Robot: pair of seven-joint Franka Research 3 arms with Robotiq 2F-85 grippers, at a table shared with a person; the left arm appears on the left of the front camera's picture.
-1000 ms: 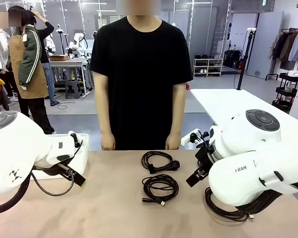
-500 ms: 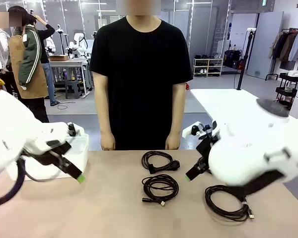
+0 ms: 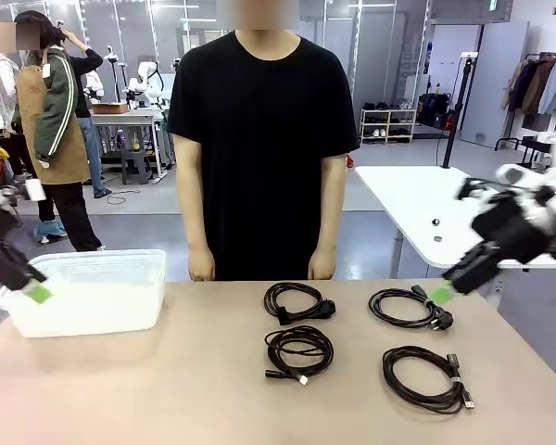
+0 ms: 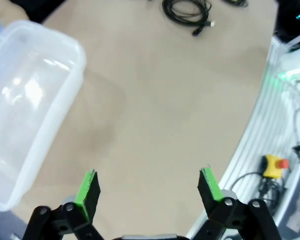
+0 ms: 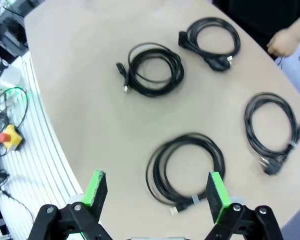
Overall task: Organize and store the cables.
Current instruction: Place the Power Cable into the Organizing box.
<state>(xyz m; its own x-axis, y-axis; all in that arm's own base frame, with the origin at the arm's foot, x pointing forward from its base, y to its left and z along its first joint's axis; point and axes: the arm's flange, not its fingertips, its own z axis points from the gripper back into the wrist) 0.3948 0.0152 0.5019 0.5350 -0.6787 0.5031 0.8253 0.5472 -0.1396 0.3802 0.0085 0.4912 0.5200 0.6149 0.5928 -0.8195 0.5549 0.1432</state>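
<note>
A clear plastic box (image 3: 83, 295) stands on the surface (image 3: 195, 389) at the middle left of the frame. The four coiled cables (image 3: 299, 350) lie outside it, in the centre and at the lower right, each apart from the others. The left jaws and the right jaws both stand wide apart, above the surface, and hold nothing.

Beige table (image 3: 204, 389), lower frame.
Clear plastic tub (image 3: 83, 292), left, on the table.
Person in black T-shirt (image 3: 259, 139), centre, standing at the far edge.
White table (image 3: 417, 195), right middle.
Clothes rack (image 3: 537, 83), upper right.
Yellow box with red button (image 4: 275, 164), lower right, left wrist view.
</note>
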